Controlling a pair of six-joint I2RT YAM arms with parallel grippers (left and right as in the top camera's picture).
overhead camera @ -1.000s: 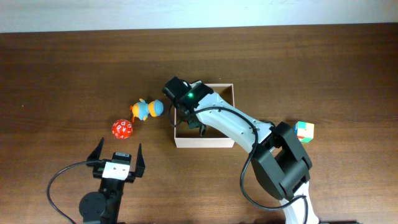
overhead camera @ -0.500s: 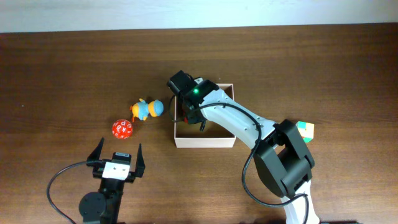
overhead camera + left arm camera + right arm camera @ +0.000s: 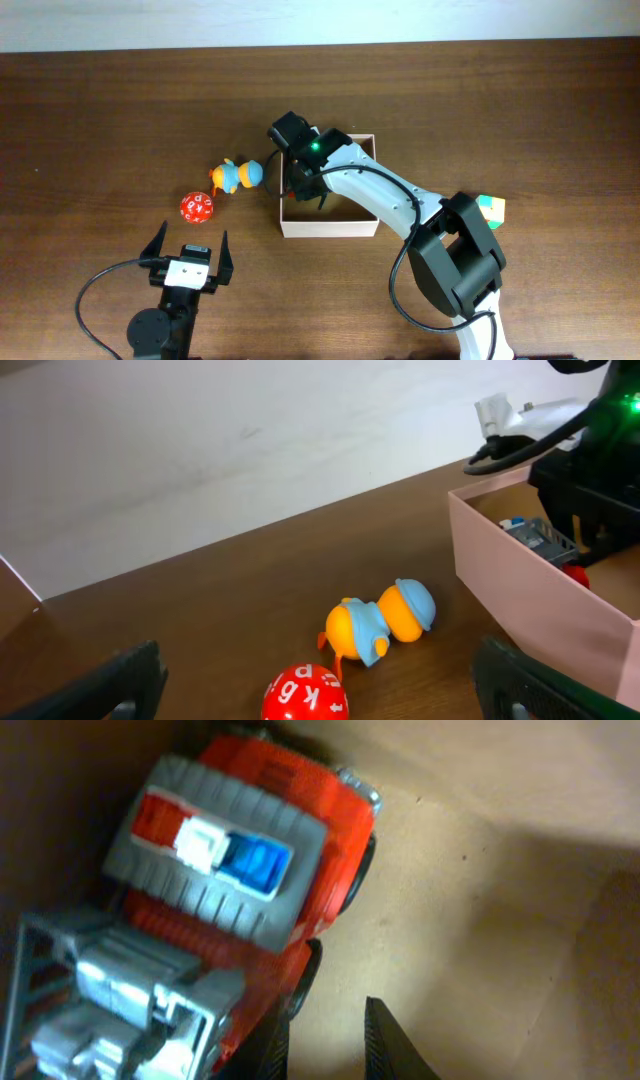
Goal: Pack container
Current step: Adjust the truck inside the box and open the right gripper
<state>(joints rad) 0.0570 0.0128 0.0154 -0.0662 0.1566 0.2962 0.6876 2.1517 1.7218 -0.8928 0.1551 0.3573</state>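
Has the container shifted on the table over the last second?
No. The container keeps its place relative to the duck toy and the red die.

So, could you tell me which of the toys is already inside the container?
The red fire truck: it alone lies inside the container, while the duck, the red die and the colour cube sit outside on the table.

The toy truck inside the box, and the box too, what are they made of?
Toy truck: likely hard plastic; smooth red and grey moulded parts with a slight shine.
Container: looks like cardboard; matte tan floor with tiny specks, thin white walls.
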